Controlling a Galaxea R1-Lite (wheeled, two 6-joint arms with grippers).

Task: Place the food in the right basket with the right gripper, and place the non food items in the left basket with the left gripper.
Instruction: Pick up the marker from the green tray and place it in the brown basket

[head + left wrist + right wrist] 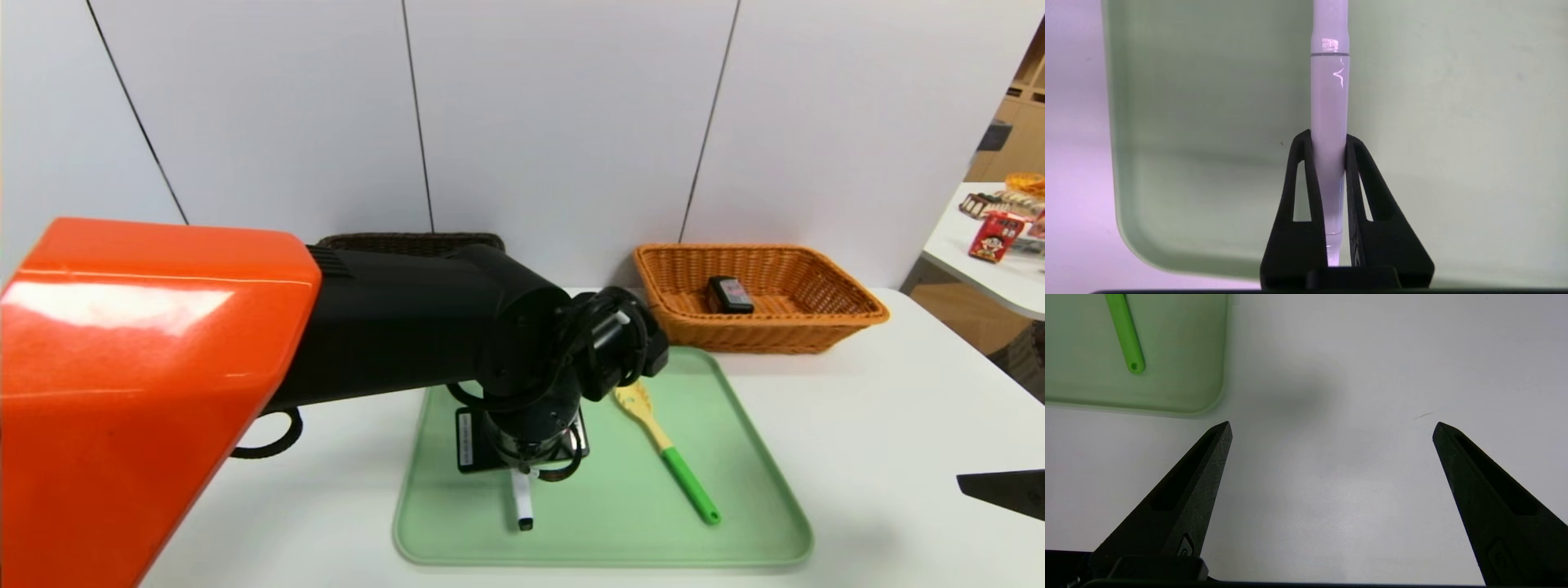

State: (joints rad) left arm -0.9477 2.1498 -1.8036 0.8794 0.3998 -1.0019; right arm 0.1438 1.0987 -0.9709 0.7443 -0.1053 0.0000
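Left gripper [1327, 134] over green tray [653, 539], jaws clamped on white marker [1329, 102]. Right gripper [1332, 430] parked above white table [1331, 477] beside tray, jaws wide apart. Spoon [665, 449] on tray; black carton [729, 295] in orange basket [759, 331]; dark basket [408, 242] behind left arm [392, 318].

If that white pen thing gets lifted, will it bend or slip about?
The white marker looks stiff: its straight barrel shows no bend between the fingers of the left tool. Its smooth, glossy surface could let it slip or swivel if pinched loosely. Being slim and rounded, it would probably roll if dropped on the flat green tray.
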